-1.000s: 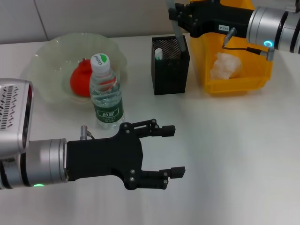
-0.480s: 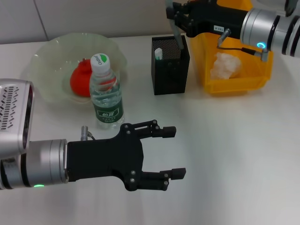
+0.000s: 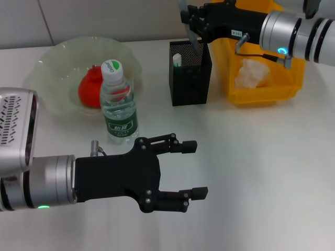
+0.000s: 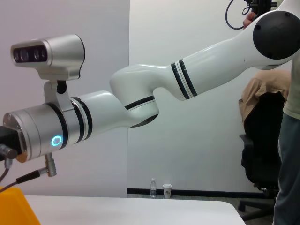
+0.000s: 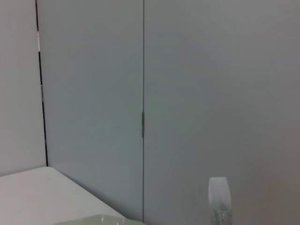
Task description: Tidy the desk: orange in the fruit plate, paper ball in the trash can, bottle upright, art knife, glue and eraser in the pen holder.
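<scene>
The orange (image 3: pixel 90 89) lies in the pale green fruit plate (image 3: pixel 57 52) at the back left. In front of the plate, the bottle (image 3: pixel 118 104) stands upright. The paper ball (image 3: pixel 251 73) rests inside the yellow trash can (image 3: pixel 261 93). My right gripper (image 3: pixel 189 18) hovers over the black mesh pen holder (image 3: pixel 191 83), shut on the slim grey art knife (image 3: pixel 194 44), whose lower end dips into the holder. A small white item (image 3: pixel 177 59) pokes up inside the holder. The eraser and glue are not seen on the desk. My left gripper (image 3: pixel 194 170) is open and holds nothing, well above the desk's near middle.
The white desk runs to a wall at the back. The trash can stands right beside the pen holder. In the left wrist view, my right arm (image 4: pixel 140 103) crosses above a yellow corner of the trash can (image 4: pixel 14 206). An office chair (image 4: pixel 262 140) stands far off.
My right gripper has shifted a little to the left with the art knife, staying over the pen holder. The left arm has not moved.
</scene>
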{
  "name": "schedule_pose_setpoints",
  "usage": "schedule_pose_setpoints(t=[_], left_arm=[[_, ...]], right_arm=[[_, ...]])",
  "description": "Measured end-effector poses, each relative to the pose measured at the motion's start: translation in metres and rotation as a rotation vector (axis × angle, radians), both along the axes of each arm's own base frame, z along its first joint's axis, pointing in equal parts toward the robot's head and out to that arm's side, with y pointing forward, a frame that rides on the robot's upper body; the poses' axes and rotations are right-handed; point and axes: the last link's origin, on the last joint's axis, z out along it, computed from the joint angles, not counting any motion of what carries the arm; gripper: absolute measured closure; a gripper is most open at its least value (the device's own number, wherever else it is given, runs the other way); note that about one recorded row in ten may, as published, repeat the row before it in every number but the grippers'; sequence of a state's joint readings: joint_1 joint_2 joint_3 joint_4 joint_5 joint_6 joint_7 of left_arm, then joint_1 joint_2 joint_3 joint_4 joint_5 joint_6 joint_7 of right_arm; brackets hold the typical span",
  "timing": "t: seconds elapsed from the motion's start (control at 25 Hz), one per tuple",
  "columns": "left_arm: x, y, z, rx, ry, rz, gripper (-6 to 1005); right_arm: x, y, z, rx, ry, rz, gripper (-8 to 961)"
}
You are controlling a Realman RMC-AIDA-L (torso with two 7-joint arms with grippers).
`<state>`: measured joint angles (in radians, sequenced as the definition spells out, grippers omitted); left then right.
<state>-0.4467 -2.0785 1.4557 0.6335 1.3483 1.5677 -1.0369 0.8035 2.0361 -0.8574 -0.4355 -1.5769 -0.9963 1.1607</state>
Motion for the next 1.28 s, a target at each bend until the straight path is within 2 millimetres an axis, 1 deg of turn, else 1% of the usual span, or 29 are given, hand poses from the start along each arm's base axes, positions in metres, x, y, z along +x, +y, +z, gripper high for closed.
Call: schedule_pose_setpoints(t=[0.28, 0.56, 1.28], left_arm=[[0.002, 0.002, 0.000, 0.003, 0.001, -0.009, 191], [0.003, 0.002, 0.000, 0.001, -0.001, -0.012, 191], [0.003, 0.001, -0.001, -0.007, 0.001, -0.012, 191]], right_arm=[[0.001, 0.000, -0.005, -0.008, -0.002, -0.015, 777], [-0.002, -0.002, -0.012, -0.022, -0.007, -0.009, 769], [-0.001, -0.005, -0.013, -0.018, 0.000, -0.005, 749]])
